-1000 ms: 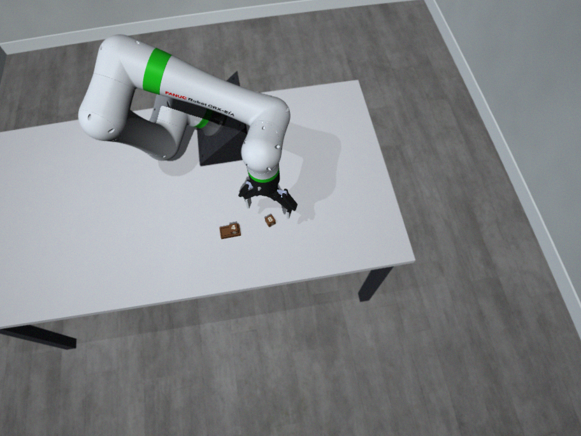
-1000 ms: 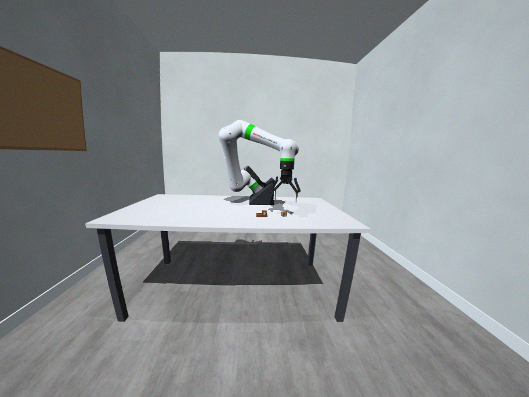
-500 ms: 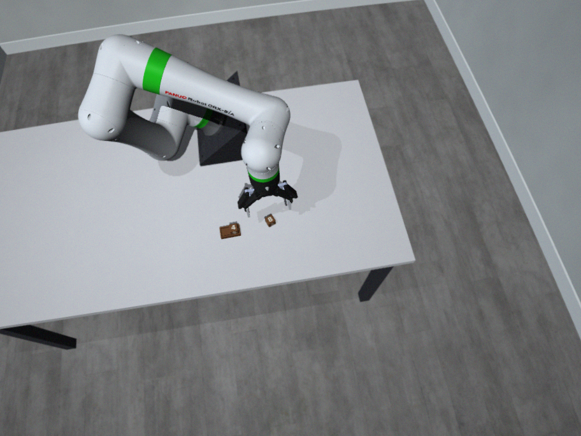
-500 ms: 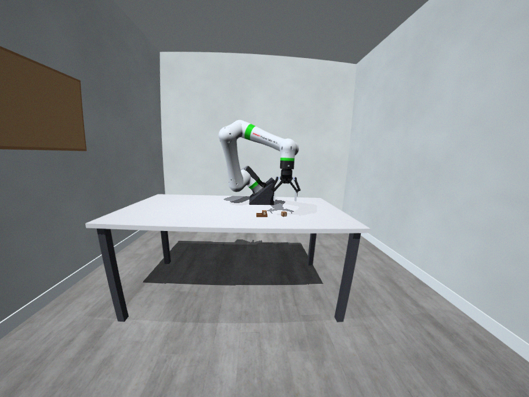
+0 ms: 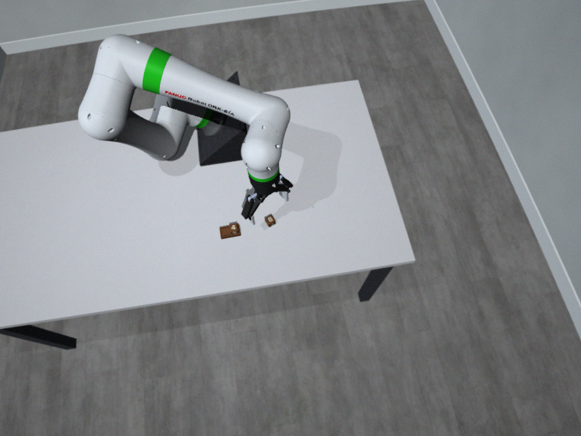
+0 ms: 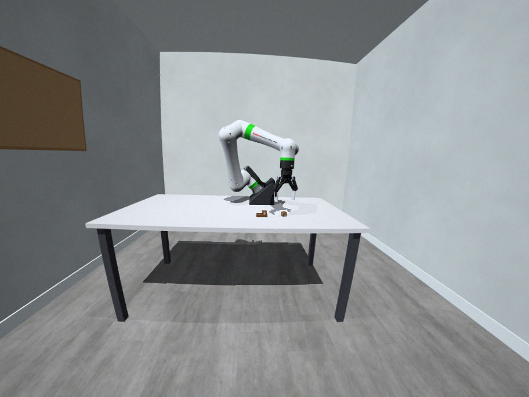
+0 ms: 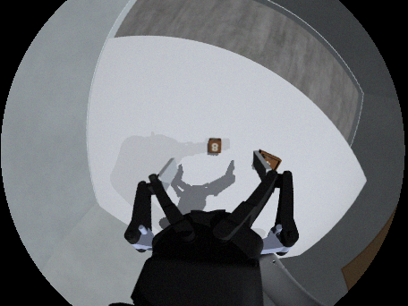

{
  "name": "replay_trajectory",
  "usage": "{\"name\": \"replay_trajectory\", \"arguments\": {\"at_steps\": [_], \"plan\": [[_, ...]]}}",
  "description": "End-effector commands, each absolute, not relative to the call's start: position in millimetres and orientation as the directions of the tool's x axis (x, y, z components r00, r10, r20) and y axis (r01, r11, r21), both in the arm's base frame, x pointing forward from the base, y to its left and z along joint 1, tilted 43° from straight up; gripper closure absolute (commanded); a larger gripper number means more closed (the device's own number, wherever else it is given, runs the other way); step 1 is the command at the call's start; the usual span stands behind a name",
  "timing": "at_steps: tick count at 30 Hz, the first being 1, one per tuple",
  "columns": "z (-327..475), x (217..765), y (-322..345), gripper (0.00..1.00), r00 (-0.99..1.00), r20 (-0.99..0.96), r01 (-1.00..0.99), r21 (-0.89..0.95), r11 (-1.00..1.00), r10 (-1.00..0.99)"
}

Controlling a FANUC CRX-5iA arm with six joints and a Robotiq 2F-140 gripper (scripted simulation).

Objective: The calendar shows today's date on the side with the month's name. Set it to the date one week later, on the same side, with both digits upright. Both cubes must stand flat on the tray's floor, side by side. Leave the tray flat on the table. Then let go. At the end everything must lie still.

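Observation:
A small brown wooden tray (image 5: 229, 231) lies on the white table with one cube (image 5: 235, 228) in its right half, top face showing 4. A second brown cube (image 5: 269, 220) stands loose on the table to the right of the tray, top face showing 8. My gripper (image 5: 265, 203) is open and empty, hovering above the table just behind the loose cube. In the wrist view the loose cube (image 7: 214, 146) lies ahead between the spread fingers, and the tray (image 7: 272, 157) is partly hidden behind the right fingertip. In the exterior view the tray (image 6: 261, 213) and the loose cube (image 6: 283, 213) are tiny.
The arm's dark wedge-shaped base (image 5: 220, 140) stands at the back of the table. The table's right edge (image 5: 389, 187) is some way right of the cubes.

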State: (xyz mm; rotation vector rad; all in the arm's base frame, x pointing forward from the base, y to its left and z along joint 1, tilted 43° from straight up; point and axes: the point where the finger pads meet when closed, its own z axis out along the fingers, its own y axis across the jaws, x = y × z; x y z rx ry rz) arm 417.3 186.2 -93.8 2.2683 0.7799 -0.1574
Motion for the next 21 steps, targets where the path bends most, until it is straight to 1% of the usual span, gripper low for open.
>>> {"name": "replay_trajectory", "arguments": {"at_steps": [1, 2, 3, 7, 15, 18, 19, 21], "plan": [[-93.4, 417.4, 186.7, 0.0, 0.743, -0.392, 0.662, 0.554, -0.505, 0.543], [-93.4, 417.4, 186.7, 0.0, 0.728, -0.404, 0.678, 0.545, -0.494, 0.554], [-93.1, 417.3, 186.9, 0.0, 0.655, -0.457, 0.748, 0.501, -0.435, 0.601], [-92.9, 417.3, 187.1, 0.0, 0.577, -0.505, 0.81, 0.453, -0.372, 0.641], [-92.2, 417.2, 187.7, 0.0, 0.335, -0.609, 0.937, 0.298, -0.184, 0.719], [-92.2, 417.2, 187.7, 0.0, 0.326, -0.612, 0.94, 0.292, -0.177, 0.72], [-92.0, 417.2, 187.9, 0.0, 0.241, -0.636, 0.965, 0.237, -0.112, 0.733], [-91.8, 417.2, 188.1, 0.0, 0.171, -0.651, 0.98, 0.19, -0.059, 0.739]]}}
